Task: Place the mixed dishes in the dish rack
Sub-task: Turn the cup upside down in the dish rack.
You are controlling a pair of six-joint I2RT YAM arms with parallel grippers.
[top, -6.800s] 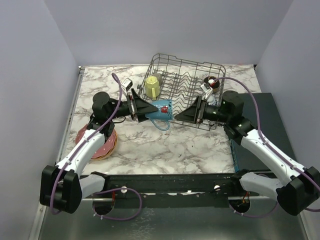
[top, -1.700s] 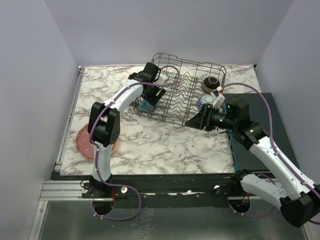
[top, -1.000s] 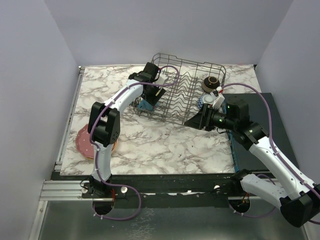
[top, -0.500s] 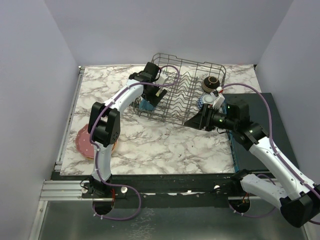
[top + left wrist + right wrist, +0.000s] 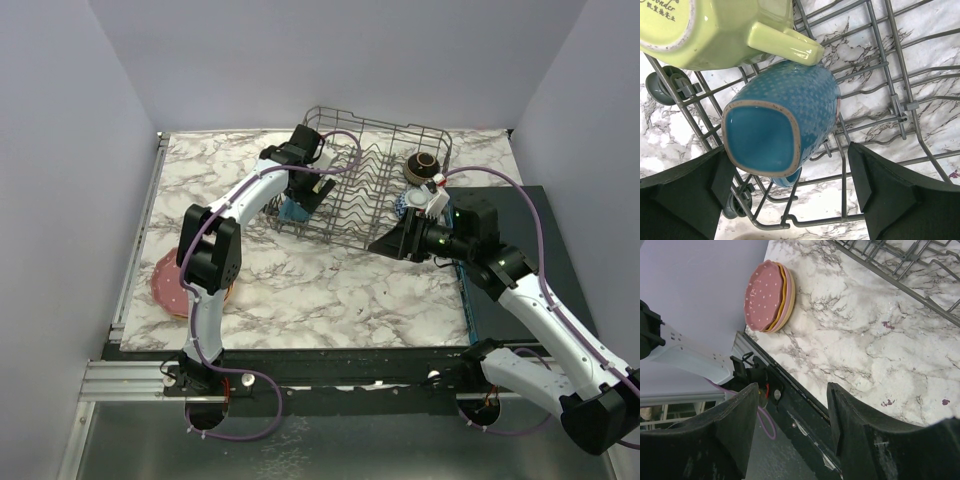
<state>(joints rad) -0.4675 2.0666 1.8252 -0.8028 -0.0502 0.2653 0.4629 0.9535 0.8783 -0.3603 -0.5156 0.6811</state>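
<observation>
The grey wire dish rack (image 5: 372,190) stands at the back of the table. My left gripper (image 5: 308,190) is open above its left end. In the left wrist view the left gripper (image 5: 792,200) has its fingers spread wide. The blue mug (image 5: 785,115) rests upside down, tilted, on the rack wires (image 5: 880,65) between them, beside the pale yellow mug (image 5: 715,30). The dark brown bowl (image 5: 422,165) and the blue-white bowl (image 5: 402,205) sit at the rack's right end. My right gripper (image 5: 385,243) is open and empty over the table. The pink plate (image 5: 765,292) tops a stack.
The plate stack (image 5: 165,283) lies at the table's left front edge. A dark flat box (image 5: 530,230) lies right of the rack, under my right arm. Grey walls close in the left, back and right sides. A black rail (image 5: 805,405) runs along the near edge.
Earlier my left gripper held the blue mug in front of the rack; the mug now lies inside it. My right gripper has drawn back from the rack. Over the last second almost nothing moved.
</observation>
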